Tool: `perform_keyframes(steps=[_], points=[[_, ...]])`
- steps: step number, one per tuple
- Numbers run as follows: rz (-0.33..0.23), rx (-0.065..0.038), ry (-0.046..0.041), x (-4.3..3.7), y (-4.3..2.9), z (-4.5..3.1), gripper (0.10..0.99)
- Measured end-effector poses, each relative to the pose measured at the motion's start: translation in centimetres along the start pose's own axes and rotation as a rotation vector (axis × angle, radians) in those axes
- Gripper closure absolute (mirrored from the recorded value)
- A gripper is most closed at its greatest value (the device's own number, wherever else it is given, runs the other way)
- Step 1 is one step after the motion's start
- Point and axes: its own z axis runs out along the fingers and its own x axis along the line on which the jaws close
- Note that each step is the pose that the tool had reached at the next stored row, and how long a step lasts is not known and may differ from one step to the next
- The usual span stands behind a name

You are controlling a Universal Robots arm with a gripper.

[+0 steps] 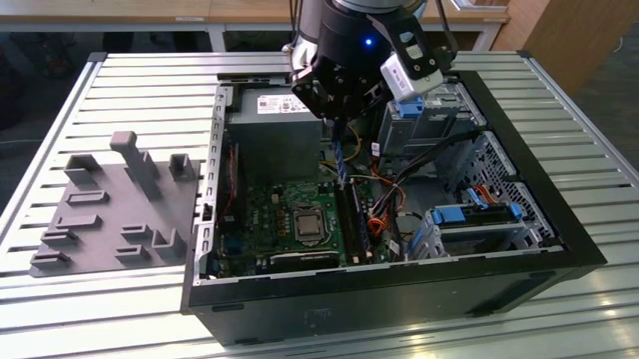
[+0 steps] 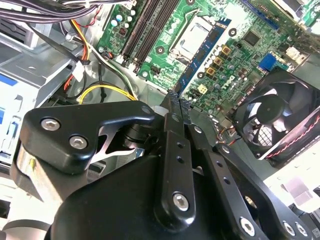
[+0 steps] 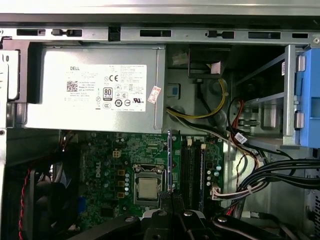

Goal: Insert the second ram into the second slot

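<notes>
On the exterior view's left, a grey fixture point(image 1: 100, 224) with upright pegs lies on the slatted worktop point(image 1: 120, 82). Right of it stands the open case point(image 1: 399, 292), with the power supply point(image 1: 274, 120) at its far end and the green motherboard point(image 1: 265, 217) nearer. The CPU socket point(image 1: 307, 224) sits mid-board. Just right of the socket, the tool point(image 1: 334, 123) hangs over the board, clenched on the upper end of the ram point(image 1: 340, 161). The ram is a thin blue stick hanging on end, its lower end above the board near the far end of the black slots point(image 1: 358, 221) and not seated in them. In the first wrist view the ram point(image 3: 170, 160) shows edge-on between the socket point(image 3: 148, 189) and the slots point(image 3: 192, 170). In the second wrist view the fingers point(image 2: 172, 125) close on the ram point(image 2: 205, 52), which reaches out over the board. Further right are bundled cables point(image 1: 414, 161), then the drive bays with blue latches point(image 1: 479, 213).
</notes>
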Motion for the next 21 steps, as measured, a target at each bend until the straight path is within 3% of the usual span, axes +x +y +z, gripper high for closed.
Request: perform_keyframes(steps=[21], points=[[0.0, 0.0, -0.0002, -0.02, -0.02, 0.48, 0.973]])
